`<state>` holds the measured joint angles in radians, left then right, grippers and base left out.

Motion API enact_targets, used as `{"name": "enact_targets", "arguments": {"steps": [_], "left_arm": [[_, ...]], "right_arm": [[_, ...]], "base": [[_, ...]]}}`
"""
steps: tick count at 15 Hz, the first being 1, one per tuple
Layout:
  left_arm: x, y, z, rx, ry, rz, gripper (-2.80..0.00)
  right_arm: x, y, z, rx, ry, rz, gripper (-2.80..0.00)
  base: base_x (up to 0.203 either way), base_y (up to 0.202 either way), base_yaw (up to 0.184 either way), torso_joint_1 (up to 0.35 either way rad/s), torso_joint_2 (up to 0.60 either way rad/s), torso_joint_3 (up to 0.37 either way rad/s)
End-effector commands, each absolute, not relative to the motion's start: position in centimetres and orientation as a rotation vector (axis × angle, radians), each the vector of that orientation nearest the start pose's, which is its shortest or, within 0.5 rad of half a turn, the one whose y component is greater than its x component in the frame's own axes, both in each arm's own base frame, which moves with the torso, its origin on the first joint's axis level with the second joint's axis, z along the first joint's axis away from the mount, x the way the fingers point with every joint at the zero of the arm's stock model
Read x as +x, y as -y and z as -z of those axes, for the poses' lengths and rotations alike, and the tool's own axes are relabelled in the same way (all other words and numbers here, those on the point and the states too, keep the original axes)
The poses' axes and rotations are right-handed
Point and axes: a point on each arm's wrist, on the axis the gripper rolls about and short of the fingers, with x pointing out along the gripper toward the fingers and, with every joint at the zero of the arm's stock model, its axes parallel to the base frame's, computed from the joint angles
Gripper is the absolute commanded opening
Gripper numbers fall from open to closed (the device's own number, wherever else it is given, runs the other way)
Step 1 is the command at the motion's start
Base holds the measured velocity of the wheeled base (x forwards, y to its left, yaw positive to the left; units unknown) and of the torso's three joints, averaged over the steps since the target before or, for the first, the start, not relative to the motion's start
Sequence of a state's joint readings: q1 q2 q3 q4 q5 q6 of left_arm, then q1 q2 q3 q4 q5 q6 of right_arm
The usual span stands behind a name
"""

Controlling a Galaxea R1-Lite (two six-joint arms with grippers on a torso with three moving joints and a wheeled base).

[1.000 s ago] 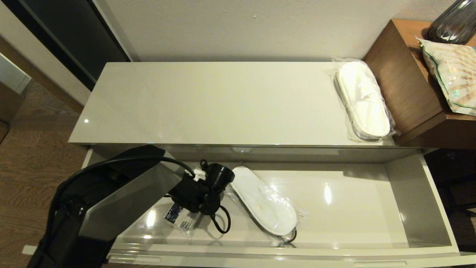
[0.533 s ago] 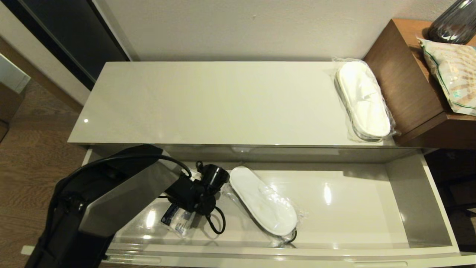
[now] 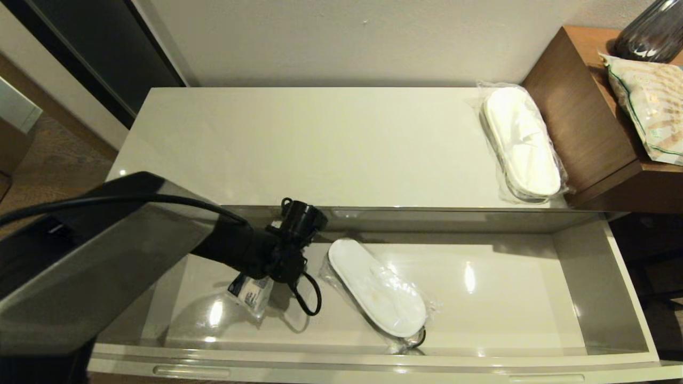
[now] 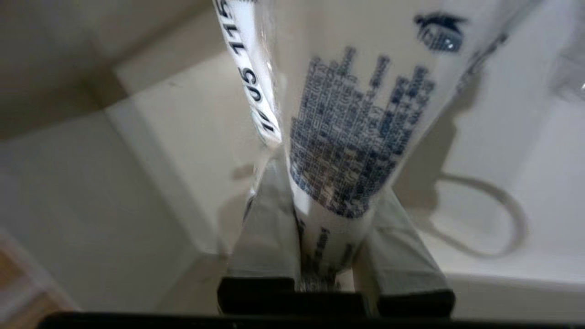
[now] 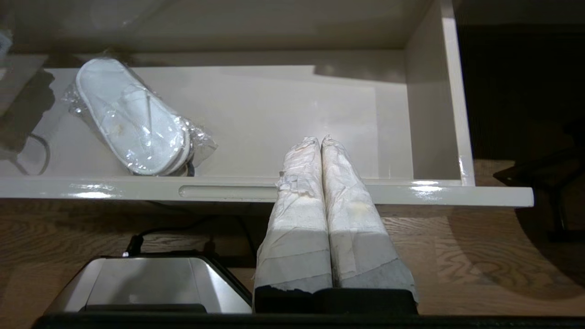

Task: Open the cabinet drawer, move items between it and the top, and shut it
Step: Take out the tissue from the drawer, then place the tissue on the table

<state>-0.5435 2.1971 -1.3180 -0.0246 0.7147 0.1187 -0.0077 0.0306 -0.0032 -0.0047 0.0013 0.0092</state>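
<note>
The cabinet drawer (image 3: 629, 298) stands pulled out below the glossy top (image 3: 299, 144). My left gripper (image 3: 261, 277) is shut on the white printed packet (image 3: 249, 290), which hangs tilted just above the drawer floor at the left. In the left wrist view the packet (image 4: 356, 137) is pinched between the taped fingers of that gripper (image 4: 327, 192). One pair of wrapped white slippers (image 3: 376, 288) lies in the drawer's middle; another pair (image 3: 522, 141) lies on the top at the right. My right gripper (image 5: 321, 141) is shut and empty, in front of the drawer's front rim (image 5: 137, 188).
A brown wooden desk (image 3: 581, 117) adjoins the top on the right, bearing a green-trimmed snack bag (image 3: 648, 106) and a dark vase (image 3: 651, 32). The drawer's right half holds nothing. The robot's silver base (image 5: 137, 283) sits on the wood floor before the drawer.
My left gripper has closed on the packet and lifted it off the drawer floor; the arm has risen and swung back. The slippers and the right arm have not moved.
</note>
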Motion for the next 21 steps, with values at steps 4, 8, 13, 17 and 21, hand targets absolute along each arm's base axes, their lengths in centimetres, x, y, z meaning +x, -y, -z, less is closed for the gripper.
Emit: {"name": "enact_targets", "arguments": {"steps": [4, 8, 13, 17, 21], "left_arm": [[27.1, 18.9, -19.1, 0.597, -0.631, -0.045, -2.80], [20.8, 18.8, -22.3, 0.630, -0.634, -0.004, -2.80], [21.7, 19.2, -26.7, 0.573, -0.542, -0.081, -2.80], [29.1, 20.1, -26.5, 0.539, -0.544, -0.220, -2.80], [39.0, 20.2, -21.8, 0.605, -0.516, -0.323, -2.80]], "right_arm": [[-2.1, 0.0, -7.7, 0.009, -0.023, 0.006, -2.80], [-2.1, 0.0, -7.7, 0.009, -0.023, 0.006, -2.80], [-2.1, 0.0, -7.8, 0.009, -0.024, 0.006, -2.80], [-2.1, 0.0, -7.7, 0.009, -0.023, 0.006, -2.80], [-2.1, 0.0, -7.7, 0.009, -0.023, 0.006, -2.80]], "base": [[0.000, 0.000, 0.000, 0.000, 0.00, 0.000], [0.000, 0.000, 0.000, 0.000, 0.00, 0.000], [0.000, 0.000, 0.000, 0.000, 0.00, 0.000], [0.000, 0.000, 0.000, 0.000, 0.00, 0.000], [0.000, 0.000, 0.000, 0.000, 0.00, 0.000]]}}
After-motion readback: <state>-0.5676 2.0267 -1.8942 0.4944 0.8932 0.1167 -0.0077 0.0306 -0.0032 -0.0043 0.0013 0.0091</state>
